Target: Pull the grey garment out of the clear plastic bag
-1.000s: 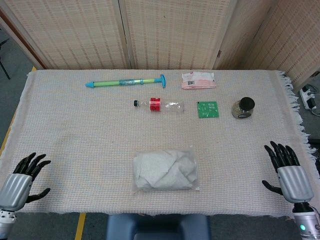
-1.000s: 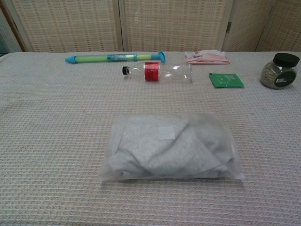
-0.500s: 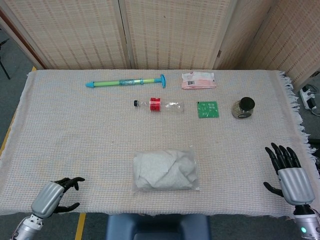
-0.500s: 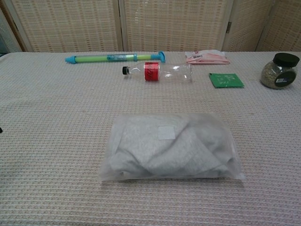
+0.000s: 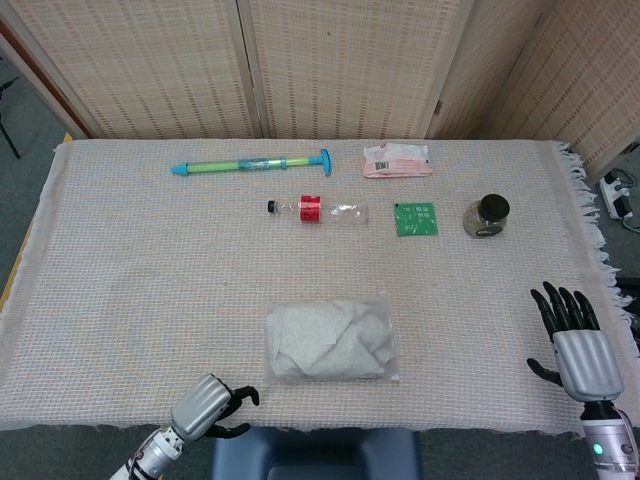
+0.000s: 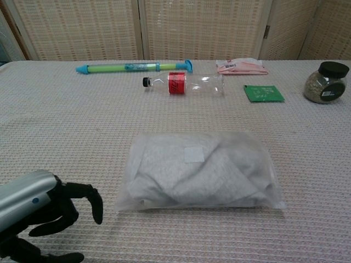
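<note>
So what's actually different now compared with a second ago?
The left hand has swung in from the table's left edge toward the clear plastic bag, and now sits just short of its near left corner, fingers apart, holding nothing. It has also come into the chest view. The right hand stayed open at the right edge. The bag and the grey garment inside haven't moved, nor have the things at the back.

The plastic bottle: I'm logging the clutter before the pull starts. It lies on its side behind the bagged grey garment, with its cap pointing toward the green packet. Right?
Not quite. The plastic bottle does lie on its side behind the clear plastic bag holding the grey garment, but its black cap points away from the green packet, toward the table's left side. The head view shows this.
</note>
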Motion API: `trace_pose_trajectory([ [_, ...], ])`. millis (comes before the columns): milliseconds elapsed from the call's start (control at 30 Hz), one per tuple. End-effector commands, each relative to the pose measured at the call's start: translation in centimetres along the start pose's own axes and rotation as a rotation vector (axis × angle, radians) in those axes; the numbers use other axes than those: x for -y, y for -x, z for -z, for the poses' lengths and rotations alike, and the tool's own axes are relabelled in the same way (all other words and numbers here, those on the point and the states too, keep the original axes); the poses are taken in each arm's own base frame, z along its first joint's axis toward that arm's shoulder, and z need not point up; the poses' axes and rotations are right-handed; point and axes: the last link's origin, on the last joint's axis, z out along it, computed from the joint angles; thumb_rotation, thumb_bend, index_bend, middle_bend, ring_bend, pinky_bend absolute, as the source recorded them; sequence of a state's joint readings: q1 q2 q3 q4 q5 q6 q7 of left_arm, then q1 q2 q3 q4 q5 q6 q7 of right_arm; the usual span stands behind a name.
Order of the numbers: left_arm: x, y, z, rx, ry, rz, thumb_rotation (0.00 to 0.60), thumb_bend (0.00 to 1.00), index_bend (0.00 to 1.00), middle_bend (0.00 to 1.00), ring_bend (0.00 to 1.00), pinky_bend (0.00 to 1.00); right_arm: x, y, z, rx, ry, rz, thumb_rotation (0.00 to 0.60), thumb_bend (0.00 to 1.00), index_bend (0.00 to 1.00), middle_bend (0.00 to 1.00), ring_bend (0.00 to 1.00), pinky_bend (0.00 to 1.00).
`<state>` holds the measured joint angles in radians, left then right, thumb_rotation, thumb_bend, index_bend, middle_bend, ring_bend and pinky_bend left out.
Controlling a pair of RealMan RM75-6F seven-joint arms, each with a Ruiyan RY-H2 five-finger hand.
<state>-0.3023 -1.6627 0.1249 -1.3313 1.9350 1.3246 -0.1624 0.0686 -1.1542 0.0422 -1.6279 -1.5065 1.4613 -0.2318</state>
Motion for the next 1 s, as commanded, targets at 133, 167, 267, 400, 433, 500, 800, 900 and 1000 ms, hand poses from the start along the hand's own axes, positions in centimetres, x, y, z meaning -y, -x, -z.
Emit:
trace_pose_trajectory([
  [133, -0.2, 0.3, -3.3, -0.086, 0.007, -0.027, 0.600, 0.26, 0.45, 1.00, 1.00, 1.00, 0.1, 0.3, -0.3, 0.017, 0.008, 0.006, 0.600, 0.06, 0.00, 0.00, 0.00, 0.00],
  [167, -0.2, 0.3, -3.6, -0.101, 0.010, -0.033, 0.600, 0.25, 0.45, 1.00, 1.00, 1.00, 0.1, 0.3, -0.3, 0.019, 0.009, 0.006, 0.600, 0.06, 0.00, 0.00, 0.00, 0.00],
  [267, -0.2, 0.5, -4.4, -0.131, 0.010, -0.046, 0.600, 0.24, 0.43, 1.00, 1.00, 1.00, 0.1, 0.4, -0.4, 0.026, 0.009, 0.009, 0.600, 0.06, 0.00, 0.00, 0.00, 0.00],
  [400, 0.0, 0.8, -5.2, -0.133, -0.004, -0.060, 0.600, 0.23, 0.44, 1.00, 1.00, 1.00, 0.2, 0.5, -0.5, 0.032, 0.009, 0.011, 0.600, 0.06, 0.00, 0.00, 0.00, 0.00],
  [433, 0.0, 1.0, -5.3, -0.128, -0.011, -0.068, 0.600, 0.23, 0.45, 1.00, 1.00, 1.00, 0.2, 0.5, -0.5, 0.033, 0.009, 0.012, 0.600, 0.06, 0.00, 0.00, 0.00, 0.00],
  [500, -0.1, 1.3, -5.6, -0.118, -0.020, -0.079, 0.600, 0.22, 0.45, 1.00, 1.00, 1.00, 0.2, 0.6, -0.6, 0.037, 0.010, 0.013, 0.600, 0.06, 0.00, 0.00, 0.00, 0.00],
  [800, 0.0, 2.2, -7.2, -0.124, -0.062, -0.107, 0.600, 0.23, 0.39, 1.00, 1.00, 1.00, 0.2, 0.5, -0.6, 0.042, 0.007, 0.009, 0.600, 0.06, 0.00, 0.00, 0.00, 0.00],
  [900, 0.2, 2.3, -7.5, -0.136, -0.070, -0.106, 0.600, 0.22, 0.39, 1.00, 1.00, 1.00, 0.1, 0.5, -0.6, 0.045, 0.007, 0.006, 0.600, 0.06, 0.00, 0.00, 0.00, 0.00],
  [1000, 0.5, 2.1, -7.7, -0.151, -0.073, -0.126, 0.600, 0.23, 0.39, 1.00, 1.00, 1.00, 0.1, 0.5, -0.6, 0.049, 0.005, 0.007, 0.600, 0.06, 0.00, 0.00, 0.00, 0.00],
])
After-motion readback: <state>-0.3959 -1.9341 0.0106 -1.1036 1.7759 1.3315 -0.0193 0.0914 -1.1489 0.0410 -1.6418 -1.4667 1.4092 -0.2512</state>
